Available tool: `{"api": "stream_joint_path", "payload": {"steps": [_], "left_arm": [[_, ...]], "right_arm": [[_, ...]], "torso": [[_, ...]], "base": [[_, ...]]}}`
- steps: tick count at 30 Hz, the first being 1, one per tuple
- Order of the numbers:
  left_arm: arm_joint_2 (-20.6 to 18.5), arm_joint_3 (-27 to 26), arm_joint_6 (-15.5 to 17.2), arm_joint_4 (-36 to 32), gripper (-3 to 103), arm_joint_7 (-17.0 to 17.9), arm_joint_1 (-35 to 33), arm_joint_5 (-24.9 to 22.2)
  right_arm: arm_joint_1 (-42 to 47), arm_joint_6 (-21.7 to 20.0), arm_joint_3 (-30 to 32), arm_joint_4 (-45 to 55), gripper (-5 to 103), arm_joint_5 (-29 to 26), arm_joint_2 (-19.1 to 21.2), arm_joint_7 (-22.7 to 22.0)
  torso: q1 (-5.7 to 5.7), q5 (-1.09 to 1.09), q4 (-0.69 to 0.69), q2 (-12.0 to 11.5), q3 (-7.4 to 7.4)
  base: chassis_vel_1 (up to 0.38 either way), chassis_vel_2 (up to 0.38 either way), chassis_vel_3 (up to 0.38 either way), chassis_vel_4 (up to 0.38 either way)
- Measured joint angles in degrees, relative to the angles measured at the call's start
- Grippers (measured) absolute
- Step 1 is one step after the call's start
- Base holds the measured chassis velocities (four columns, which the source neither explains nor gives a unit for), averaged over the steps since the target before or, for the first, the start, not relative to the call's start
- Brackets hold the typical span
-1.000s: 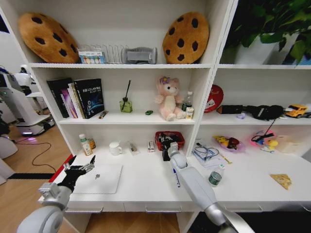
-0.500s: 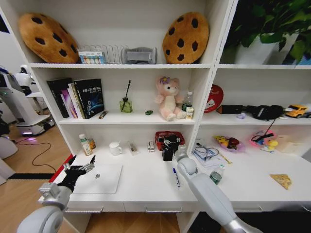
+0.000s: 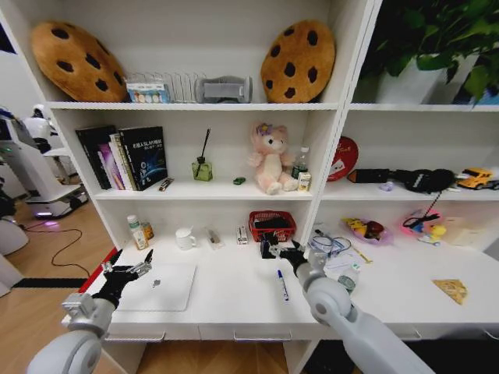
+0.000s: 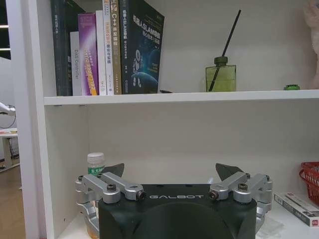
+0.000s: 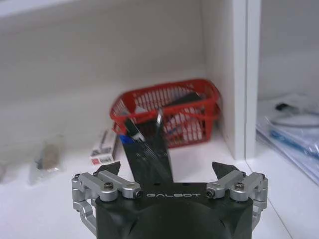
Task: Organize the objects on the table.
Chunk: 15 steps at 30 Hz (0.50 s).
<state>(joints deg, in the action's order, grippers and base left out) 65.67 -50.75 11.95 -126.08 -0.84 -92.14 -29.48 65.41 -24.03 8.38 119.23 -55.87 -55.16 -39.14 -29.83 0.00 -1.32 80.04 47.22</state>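
Observation:
The silver laptop (image 3: 160, 287) lies shut at the left of the white table (image 3: 234, 308). My left gripper (image 3: 129, 273) (image 4: 170, 172) hovers open over the laptop's left edge. A pen (image 3: 282, 284) lies mid-table, and a small clear bottle (image 3: 345, 282) stands to its right. A yellow wedge (image 3: 452, 291) lies far right. A tiny green car (image 3: 238, 181) sits on the shelf by the teddy bear. My right gripper (image 3: 282, 251) (image 5: 167, 169) is open in front of the red basket (image 5: 167, 107). A black pen holder (image 5: 147, 149) stands between its fingers, touching neither.
White shelves rise straight behind the table. On the table's back edge stand a bottle (image 3: 137, 232), a white mug (image 3: 185, 238) and a small box (image 3: 242, 234). A shelf upright (image 5: 244, 74) is close beside my right gripper. Glasses and papers (image 3: 331, 248) lie right of it.
My right arm has swung to the right and drawn back a little from the basket. The left arm and the objects on the table have not moved.

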Motion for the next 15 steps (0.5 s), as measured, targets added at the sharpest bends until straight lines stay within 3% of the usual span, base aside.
{"api": "stream_joint_path", "payload": {"steps": [4, 10, 15], "left_arm": [[0.0, 0.0, 0.0, 0.0, 100, 0.0, 0.0, 0.0], [0.0, 0.0, 0.0, 0.0, 100, 0.0, 0.0, 0.0], [0.0, 0.0, 0.0, 0.0, 100, 0.0, 0.0, 0.0]], "right_arm": [[1.5, -0.2, -1.6, -2.8, 100, -1.6, -2.9, -4.7], [1.0, 0.2, -3.8, -7.7, 103, -0.2, -5.5, -5.9], [-0.2, 0.9, -4.4, -10.6, 91, 1.3, -7.0, -4.9]], "torso": [[0.00, 0.00, 0.01, 0.0, 0.00], [0.00, 0.00, 0.01, 0.0, 0.01], [0.00, -0.02, 0.01, 0.0, 0.01]], "base": [[0.000, 0.000, 0.000, 0.000], [0.000, 0.000, 0.000, 0.000], [0.000, 0.000, 0.000, 0.000]]}}
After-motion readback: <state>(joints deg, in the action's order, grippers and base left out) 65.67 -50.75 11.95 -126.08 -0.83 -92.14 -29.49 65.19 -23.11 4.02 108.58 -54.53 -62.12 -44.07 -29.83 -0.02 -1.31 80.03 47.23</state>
